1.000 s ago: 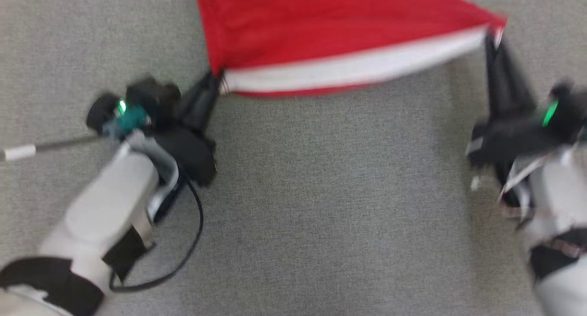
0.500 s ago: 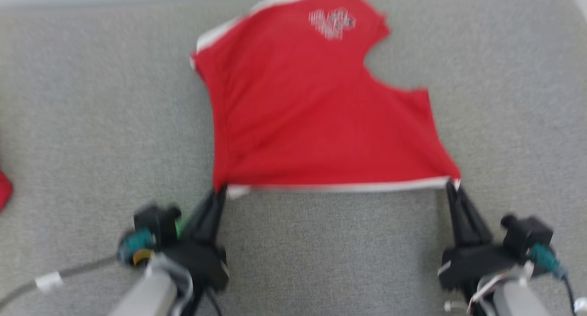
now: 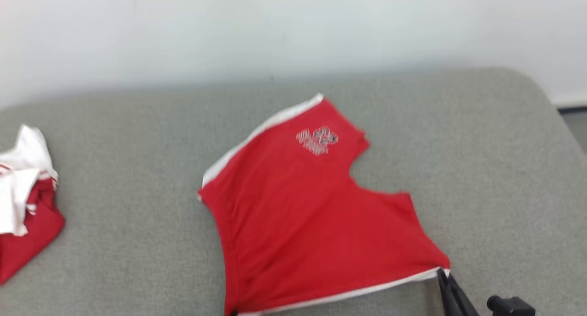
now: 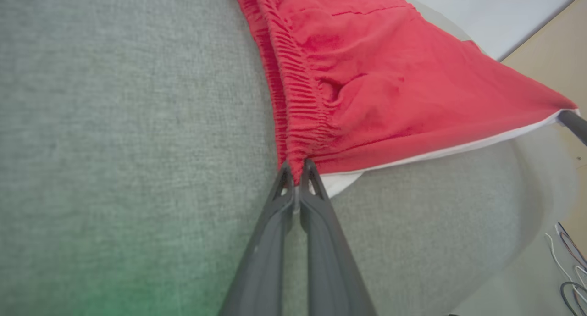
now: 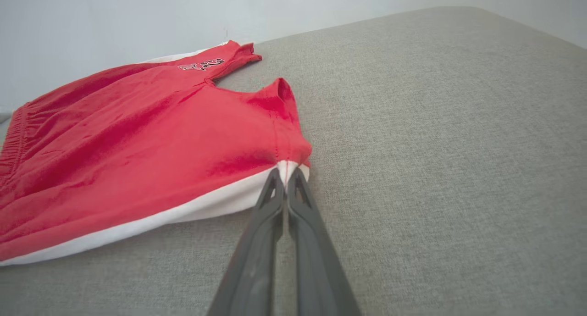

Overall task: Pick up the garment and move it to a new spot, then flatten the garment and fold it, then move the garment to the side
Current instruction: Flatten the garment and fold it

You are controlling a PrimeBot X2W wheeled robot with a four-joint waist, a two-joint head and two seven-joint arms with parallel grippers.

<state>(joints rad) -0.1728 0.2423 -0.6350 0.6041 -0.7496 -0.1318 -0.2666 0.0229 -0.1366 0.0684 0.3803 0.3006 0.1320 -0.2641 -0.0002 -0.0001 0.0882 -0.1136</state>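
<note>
**A:** So, nearest first: what are the two hands doing?

**B:** The left hand (image 4: 297,176) is clamped tight on the garment (image 4: 390,91), at the corner where the gathered waistband (image 4: 293,100) meets the white stripe (image 5: 160,219). The right hand (image 5: 285,174) is pinched shut on the stripe's other end, at a leg-hem corner.

**A:** And the garment itself?

**B:** Red shorts, spread on the grey padded surface (image 3: 481,169), with the near edge drawn taut between both hands.

**A:** What does the left wrist view add?

**B:** The waistband's ribbing up close, and past the surface's rounded edge a wooden floor (image 4: 555,59) and some cables (image 4: 571,270).

**A:** And from the head?

**B:** The whole outline of the shorts, with the right hand's fingertips at the lower right corner. There is a pale printed logo (image 3: 318,141) on the far leg. Well apart at the left lies a crumpled red-and-white pile (image 3: 25,206). A pale wall (image 3: 275,27) stands behind the surface.
</note>
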